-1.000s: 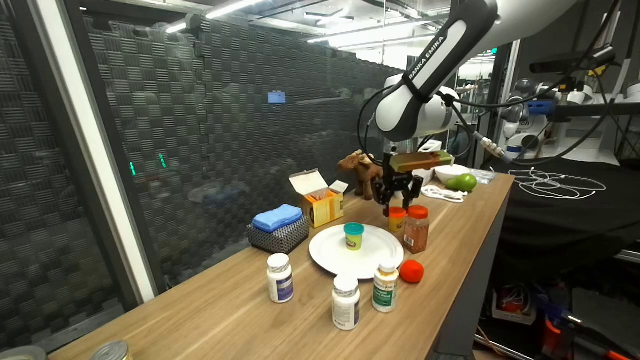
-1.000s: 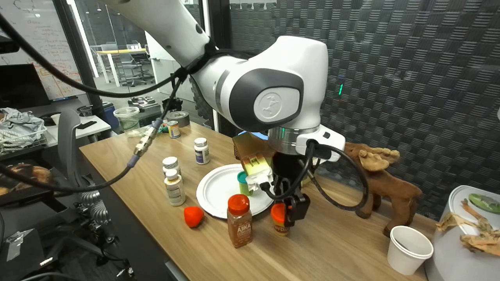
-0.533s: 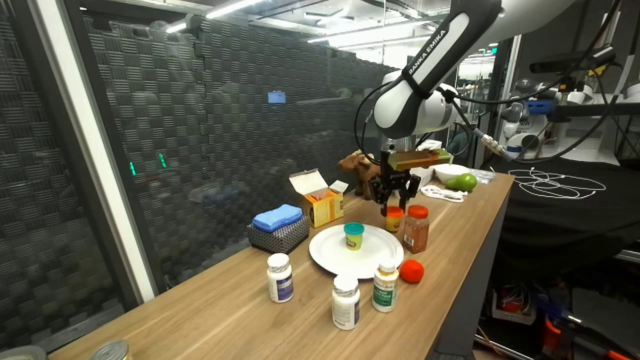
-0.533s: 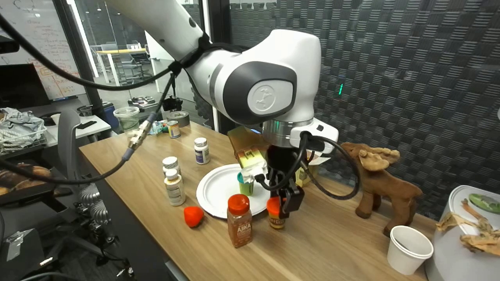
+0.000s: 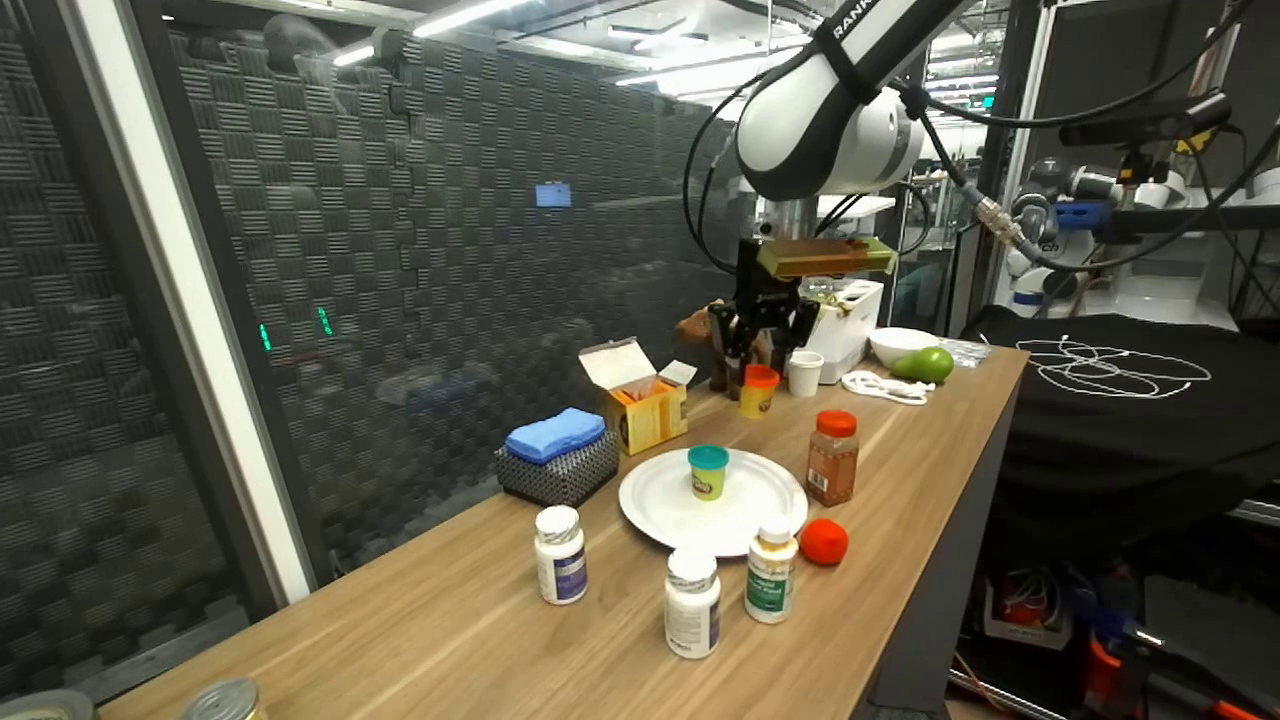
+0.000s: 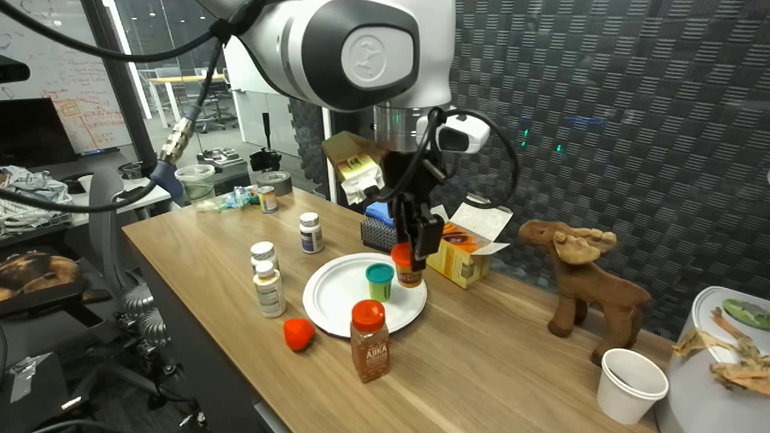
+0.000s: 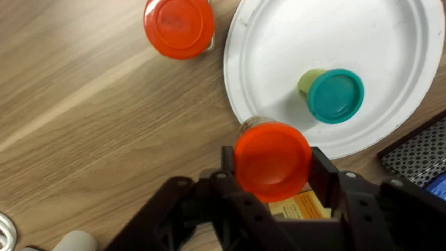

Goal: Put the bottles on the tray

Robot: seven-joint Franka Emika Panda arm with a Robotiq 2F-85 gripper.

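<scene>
My gripper (image 7: 272,155) is shut on the orange-lidded yellow tub (image 6: 407,264), one finger on each side of it. It holds the tub above the table, near the tray's edge in the wrist view. The round white tray (image 5: 650,505) lies on the table with a teal-lidded green tub (image 5: 707,478) standing on it. Three white bottles stand on the table beyond the tray: one with a purple label (image 5: 561,570), one turned label-away (image 5: 691,615), one with a green label (image 5: 769,580). A red-capped spice bottle (image 6: 369,352) stands upright beside the tray.
A red round object (image 5: 824,542) lies near the tray. A yellow open box (image 6: 466,258) and a dark box with blue cloth (image 5: 556,455) stand along the wall side. A brown toy moose (image 6: 592,288) and white cups (image 6: 630,385) stand farther off.
The gripper has risen with the orange-lidded tub, lifting it off the table. In an exterior view it has also shifted left and away from the spice bottle. The other things have not moved.
</scene>
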